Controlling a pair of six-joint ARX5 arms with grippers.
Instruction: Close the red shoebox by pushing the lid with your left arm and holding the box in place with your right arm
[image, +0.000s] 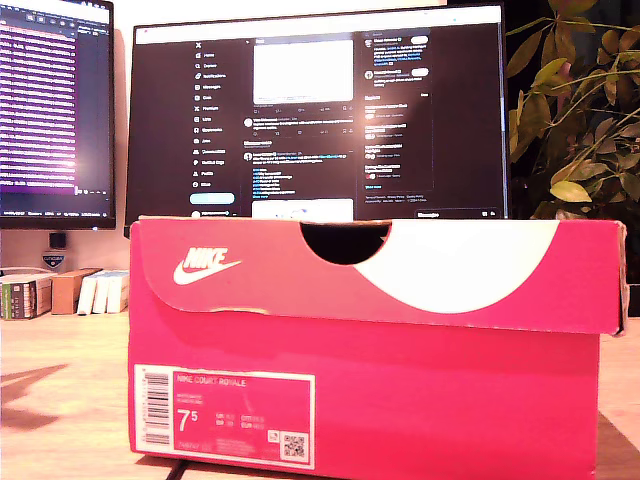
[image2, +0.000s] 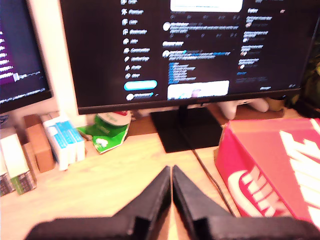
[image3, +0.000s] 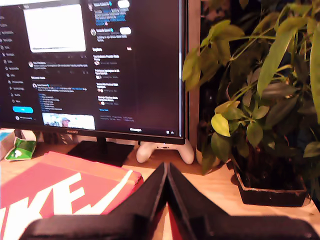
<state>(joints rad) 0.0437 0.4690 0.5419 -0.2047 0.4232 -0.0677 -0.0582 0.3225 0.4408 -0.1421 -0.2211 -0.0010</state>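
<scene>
Monitors (image: 315, 115) stand behind the red shoebox (image: 370, 400) on the counter (image: 60, 400), lid (image: 400, 275) down. Beside the box, my first claw (image2: 171, 175) hangs clenched, empty; my second claw (image3: 166, 172) hangs clenched by its lid corner near a plant (image3: 255, 95).

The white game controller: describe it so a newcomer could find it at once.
Start at the big dark monitor behind the red shoebox. Beside the monitor's black stand base, toward the potted plant, the white game controller lies on the wooden desk. It is the only white, two-horned object there.
</scene>
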